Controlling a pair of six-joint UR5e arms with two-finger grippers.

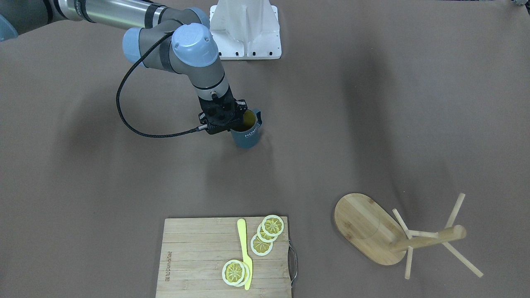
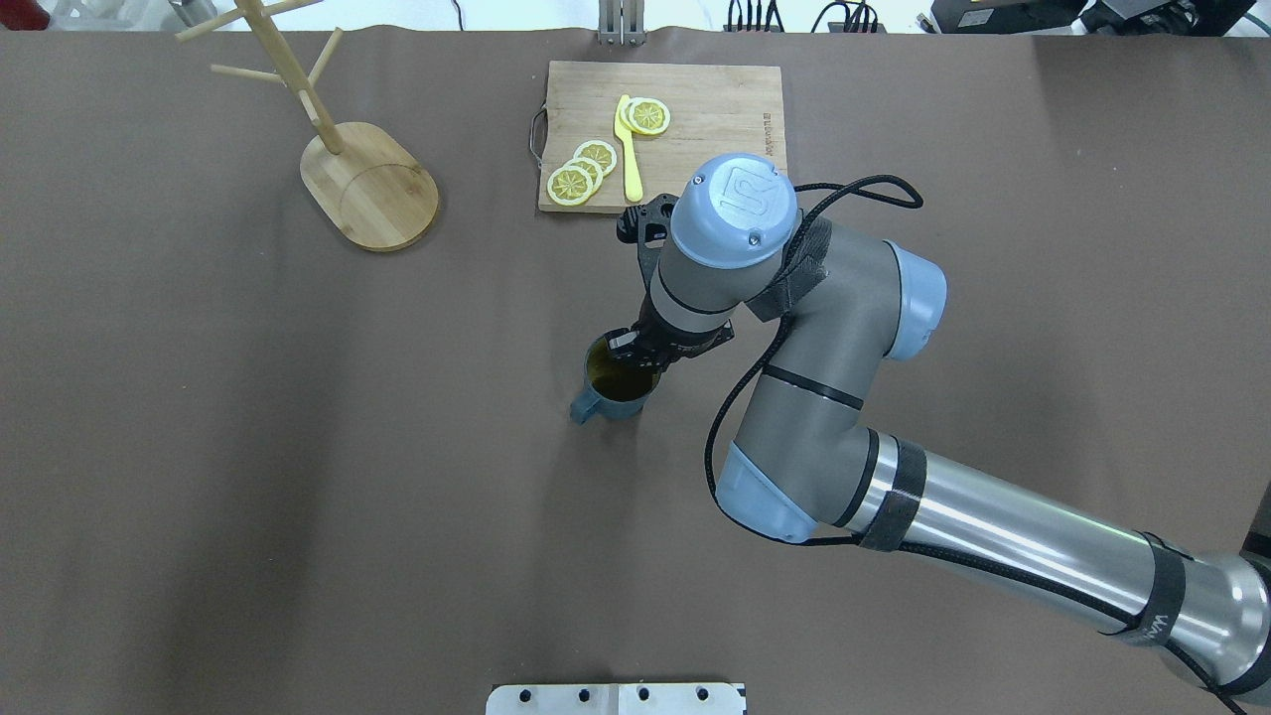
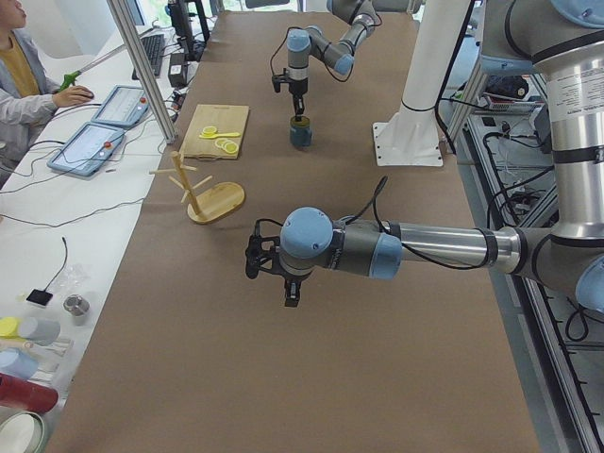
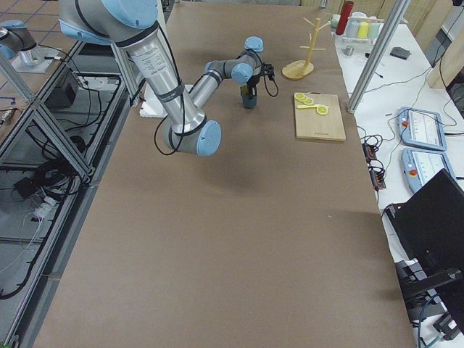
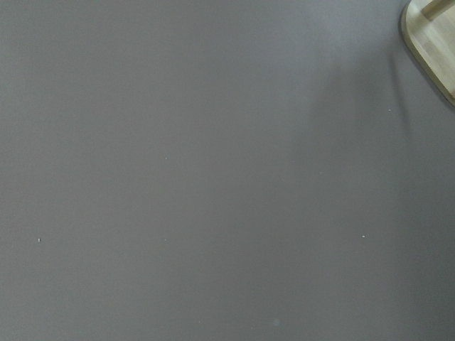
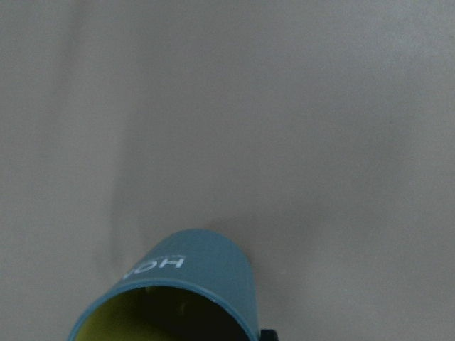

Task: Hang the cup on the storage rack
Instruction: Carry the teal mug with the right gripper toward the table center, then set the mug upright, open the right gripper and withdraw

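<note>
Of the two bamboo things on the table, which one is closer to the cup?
The rectangular cutting board, which carries the lemon slices; the storage rack stands farther from the cup.

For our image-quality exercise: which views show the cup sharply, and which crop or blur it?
Front-facing view: cup sharp, lettering readable. Right wrist view: cup cropped by the bottom edge, slightly soft. Left wrist view: no cup, only table and a storage rack corner.
</note>
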